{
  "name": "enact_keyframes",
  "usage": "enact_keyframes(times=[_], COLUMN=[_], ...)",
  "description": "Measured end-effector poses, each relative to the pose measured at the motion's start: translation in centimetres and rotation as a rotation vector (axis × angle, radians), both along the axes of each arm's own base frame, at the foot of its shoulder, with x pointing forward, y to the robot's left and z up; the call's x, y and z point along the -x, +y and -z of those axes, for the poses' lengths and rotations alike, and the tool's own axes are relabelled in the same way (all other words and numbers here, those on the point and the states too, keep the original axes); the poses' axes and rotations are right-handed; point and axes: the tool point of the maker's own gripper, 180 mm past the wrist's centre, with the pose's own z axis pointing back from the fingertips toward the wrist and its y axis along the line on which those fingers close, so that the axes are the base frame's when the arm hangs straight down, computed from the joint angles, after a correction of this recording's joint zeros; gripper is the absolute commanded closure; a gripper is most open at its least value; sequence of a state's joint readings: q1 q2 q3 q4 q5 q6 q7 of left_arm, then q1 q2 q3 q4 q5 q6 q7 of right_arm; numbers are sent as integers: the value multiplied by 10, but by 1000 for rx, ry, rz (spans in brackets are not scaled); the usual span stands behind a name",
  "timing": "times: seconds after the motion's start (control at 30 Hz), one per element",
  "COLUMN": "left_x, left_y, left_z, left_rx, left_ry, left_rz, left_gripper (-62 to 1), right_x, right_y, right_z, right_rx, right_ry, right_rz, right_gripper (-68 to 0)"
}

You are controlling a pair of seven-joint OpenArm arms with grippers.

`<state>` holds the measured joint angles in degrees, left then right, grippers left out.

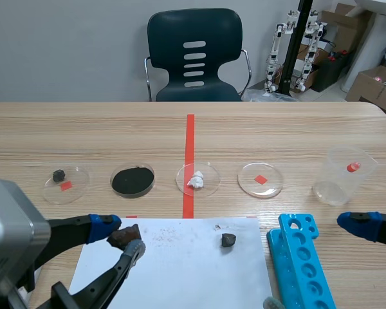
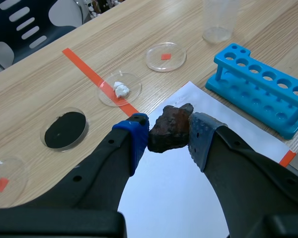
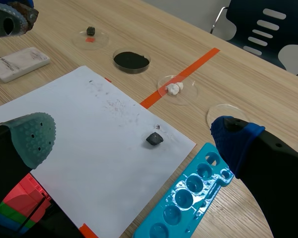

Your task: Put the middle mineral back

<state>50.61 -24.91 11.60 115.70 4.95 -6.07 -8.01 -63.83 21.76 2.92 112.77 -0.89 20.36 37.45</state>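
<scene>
A rough reddish-brown mineral (image 2: pixel 170 133) is pinched between the pads of my left gripper (image 2: pixel 169 141), well above the table, at the far left corner of the white paper (image 1: pixel 180 270) as the scene view shows it. In the scene view the same mineral (image 1: pixel 124 236) sits in that gripper (image 1: pixel 120 237). A small dark stone (image 1: pixel 228 240) lies on the paper's right part. Beyond the paper stands a row of petri dishes; one dish (image 1: pixel 260 179) holds only a red square. My right gripper (image 3: pixel 134 136) hangs open to the right of the paper, by the blue tube rack.
Other dishes hold a small dark stone (image 1: pixel 65 183), black powder (image 1: pixel 132 180) and a white lump (image 1: pixel 197 179). A clear beaker (image 1: pixel 344 175) stands far right. A blue tube rack (image 1: pixel 302 264) lies right of the paper. A white block (image 3: pixel 19 63) lies beside the paper.
</scene>
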Motion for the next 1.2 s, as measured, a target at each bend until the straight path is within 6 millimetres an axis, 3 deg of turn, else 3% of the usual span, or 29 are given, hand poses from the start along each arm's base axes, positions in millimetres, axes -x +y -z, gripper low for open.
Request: enact_keyframes(times=[1.0, 1.2], left_x=[-7, -20], left_y=[0, 2], left_z=[-2, 19], left_rx=[13, -11], left_ry=[-4, 40], left_rz=[-37, -75], left_gripper=[-130, -130], right_x=[0, 0], right_y=[0, 0], right_z=[0, 0], right_rx=[0, 0], right_ry=[0, 0], right_rz=[0, 0], right_gripper=[-679, -679])
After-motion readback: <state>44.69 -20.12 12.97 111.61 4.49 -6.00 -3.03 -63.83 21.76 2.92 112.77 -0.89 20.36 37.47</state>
